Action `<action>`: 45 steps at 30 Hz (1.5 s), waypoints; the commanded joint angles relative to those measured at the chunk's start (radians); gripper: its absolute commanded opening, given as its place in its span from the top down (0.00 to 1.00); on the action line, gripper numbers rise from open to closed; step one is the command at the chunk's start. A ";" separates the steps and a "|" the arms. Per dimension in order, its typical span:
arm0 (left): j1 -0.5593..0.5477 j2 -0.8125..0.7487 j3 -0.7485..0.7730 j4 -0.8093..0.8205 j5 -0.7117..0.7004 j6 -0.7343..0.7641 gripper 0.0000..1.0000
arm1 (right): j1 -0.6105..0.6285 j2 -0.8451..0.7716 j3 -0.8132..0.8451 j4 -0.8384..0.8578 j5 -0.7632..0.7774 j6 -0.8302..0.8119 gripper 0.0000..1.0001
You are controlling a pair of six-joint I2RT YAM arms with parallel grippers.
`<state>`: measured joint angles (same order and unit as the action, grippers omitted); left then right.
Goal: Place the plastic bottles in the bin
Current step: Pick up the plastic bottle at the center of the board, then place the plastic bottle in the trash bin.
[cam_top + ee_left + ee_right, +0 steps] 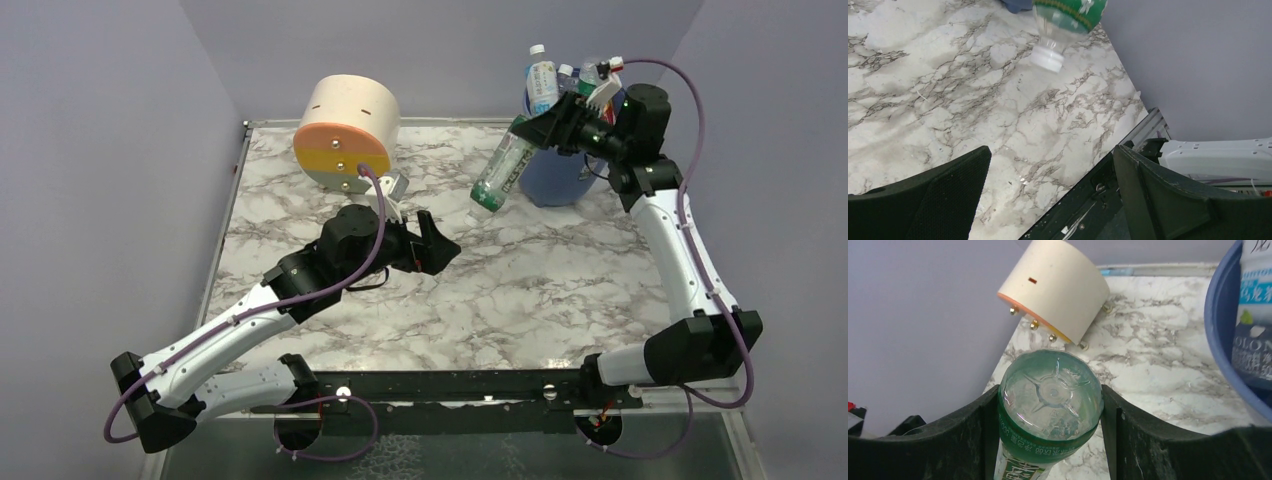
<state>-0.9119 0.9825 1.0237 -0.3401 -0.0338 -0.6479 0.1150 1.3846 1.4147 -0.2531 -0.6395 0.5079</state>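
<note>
Grey-veined marble table (520, 300) bears the blue bin (560, 185) between plain lilac walls (100, 150).

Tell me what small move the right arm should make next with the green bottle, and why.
Probably lift the green bottle and swing it over the rim of the bin. The right tool grips it by its base, cap hanging down, beside the bin, not over its opening. Letting go here would likely drop it on the table.
</note>
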 commanded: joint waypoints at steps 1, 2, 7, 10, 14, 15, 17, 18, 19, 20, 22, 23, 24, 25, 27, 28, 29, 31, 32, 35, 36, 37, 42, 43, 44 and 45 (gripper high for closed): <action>-0.004 -0.013 -0.010 -0.005 -0.026 0.022 0.01 | -0.061 0.009 0.129 -0.044 0.045 0.008 0.44; -0.004 -0.013 -0.009 -0.006 -0.026 0.023 0.01 | -0.085 0.007 0.152 -0.048 0.054 0.007 0.44; -0.002 -0.002 0.007 -0.021 -0.028 0.033 0.01 | -0.215 0.008 0.265 -0.080 0.097 0.011 0.44; -0.002 0.010 0.027 -0.037 -0.030 0.044 0.01 | -0.267 0.008 0.314 -0.094 0.159 0.001 0.44; -0.001 0.027 0.060 -0.062 -0.037 0.062 0.01 | -0.289 -0.003 0.335 -0.083 0.273 -0.015 0.44; -0.001 0.030 0.067 -0.070 -0.039 0.066 0.01 | -0.295 -0.003 0.342 -0.083 0.292 -0.019 0.44; -0.001 0.040 0.080 -0.079 -0.043 0.073 0.01 | -0.310 -0.002 0.363 -0.090 0.330 -0.033 0.44; 0.000 0.043 0.084 -0.081 -0.044 0.075 0.01 | -0.317 -0.002 0.375 -0.096 0.356 -0.044 0.44; 0.001 0.047 0.089 -0.082 -0.044 0.076 0.01 | -0.326 -0.002 0.389 -0.100 0.378 -0.055 0.44; 0.001 0.052 0.093 -0.083 -0.045 0.077 0.01 | -0.331 -0.003 0.403 -0.108 0.400 -0.069 0.44; 0.002 0.061 0.100 -0.083 -0.043 0.077 0.01 | -0.335 -0.006 0.428 -0.125 0.453 -0.104 0.44; 0.002 0.068 0.103 -0.083 -0.042 0.077 0.01 | -0.336 -0.012 0.436 -0.128 0.479 -0.116 0.44; 0.003 0.073 0.105 -0.083 -0.041 0.077 0.01 | -0.336 -0.018 0.438 -0.129 0.506 -0.130 0.44; 0.004 0.079 0.107 -0.082 -0.039 0.078 0.01 | -0.336 -0.025 0.437 -0.129 0.532 -0.140 0.44; 0.005 0.091 0.112 -0.083 -0.033 0.080 0.01 | -0.336 -0.038 0.429 -0.129 0.585 -0.159 0.44; 0.005 0.096 0.115 -0.083 -0.032 0.082 0.01 | -0.336 -0.045 0.422 -0.125 0.607 -0.168 0.44; 0.007 0.100 0.118 -0.083 -0.030 0.082 0.01 | -0.336 -0.051 0.416 -0.119 0.629 -0.176 0.44; 0.008 0.111 0.122 -0.083 -0.027 0.083 0.01 | -0.336 -0.056 0.411 -0.115 0.667 -0.185 0.44; 0.008 0.117 0.124 -0.083 -0.024 0.085 0.01 | -0.336 -0.057 0.412 -0.116 0.690 -0.186 0.44; 0.009 0.132 0.128 -0.080 -0.019 0.082 0.01 | -0.336 -0.050 0.422 -0.114 0.743 -0.189 0.45; 0.009 0.139 0.129 -0.078 -0.015 0.081 0.01 | -0.336 -0.045 0.428 -0.109 0.757 -0.192 0.45; 0.009 0.146 0.133 -0.076 -0.011 0.080 0.01 | -0.336 -0.035 0.438 -0.108 0.771 -0.196 0.45; 0.010 0.165 0.141 -0.068 -0.003 0.075 0.01 | -0.336 0.035 0.512 -0.123 0.846 -0.246 0.44; 0.011 0.166 0.141 -0.066 -0.004 0.076 0.01 | -0.336 0.044 0.514 -0.112 0.850 -0.250 0.44; 0.011 0.168 0.140 -0.064 -0.003 0.076 0.01 | -0.336 0.053 0.517 -0.107 0.854 -0.255 0.44; 0.011 0.170 0.142 -0.063 -0.002 0.076 0.01 | -0.336 0.065 0.523 -0.103 0.859 -0.261 0.45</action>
<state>-0.9058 1.1477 1.1355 -0.4198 -0.0521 -0.5785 -0.2173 1.4136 1.8999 -0.3695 0.1387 0.2924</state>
